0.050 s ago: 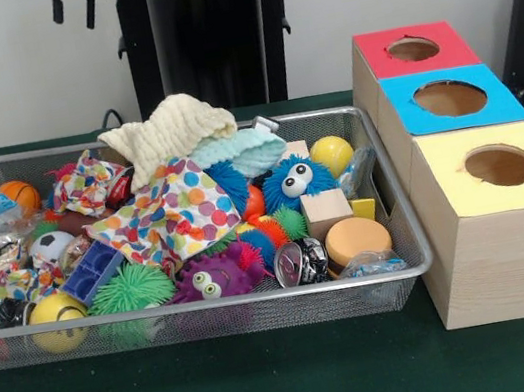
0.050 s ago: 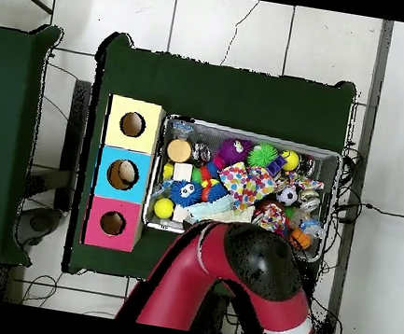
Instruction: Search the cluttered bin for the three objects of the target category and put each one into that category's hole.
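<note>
- Front view: a wire mesh bin (image 1: 405,232) is seen on the green table, filled with mixed toys, and three wooden boxes stand just beside it, topped red (image 1: 416,49), blue (image 1: 450,99) and yellow (image 1: 501,166), each with a round hole.
- The target category is not named, so the three wanted objects cannot be picked out with certainty.
- Among the clutter, a polka-dot cloth (image 1: 169,212) and a cream knitted cloth (image 1: 169,129) are draped over other items; both are judged soft and light, and are best pinched at a raised fold.
- A blue furry toy with eyes (image 1: 295,182) and a green spiky ball (image 1: 131,290) are judged squashy and light; they should be taken across the body.
- A yellow ball (image 1: 332,154) and a wooden block (image 1: 326,211) are judged firm; the ball may slip or roll, whereas the block's flat sides offer a sure hold.
- A shiny metallic item (image 1: 300,261) lies near the bin's front wall and is judged slippery.
- Overhead view: the red arm (image 2: 256,268) is seen beside the bin's edge, but the gripper is hidden beneath it and is absent from the front view, so its state cannot be told.
</note>
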### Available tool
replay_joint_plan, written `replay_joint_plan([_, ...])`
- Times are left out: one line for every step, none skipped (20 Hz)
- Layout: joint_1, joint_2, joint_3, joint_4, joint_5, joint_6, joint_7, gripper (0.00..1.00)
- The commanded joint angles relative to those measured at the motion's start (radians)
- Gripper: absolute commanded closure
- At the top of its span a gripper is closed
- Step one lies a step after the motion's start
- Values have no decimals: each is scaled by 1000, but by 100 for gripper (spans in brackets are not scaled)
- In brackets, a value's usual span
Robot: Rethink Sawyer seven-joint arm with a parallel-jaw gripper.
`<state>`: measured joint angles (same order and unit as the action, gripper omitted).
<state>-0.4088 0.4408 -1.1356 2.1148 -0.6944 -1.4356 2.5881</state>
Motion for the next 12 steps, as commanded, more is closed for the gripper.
replay_joint_plan([109,-7,135,-52,-180,112,-89,0])
replay_joint_plan([133,-36,122,-63,-211,128,-47,0])
replay_joint_plan([157,-66,110,-75,-242,145,-6,0])
replay_joint_plan([192,-86,128,-73,-240,165,24,0])
replay_joint_plan([217,-117,149,-66,-236,180,50,0])
replay_joint_plan([243,-147,170,-58,-233,196,76,0])
replay_joint_plan([261,-183,191,-47,-224,213,91,0])
replay_joint_plan([279,-218,213,-36,-215,229,106,0])
replay_joint_plan([279,-245,230,-27,-206,226,98,0])
replay_joint_plan([279,-272,247,-18,-197,224,89,0])
replay_joint_plan([273,-296,264,-14,-194,216,83,0])
replay_joint_plan([267,-319,280,-10,-192,208,76,0])
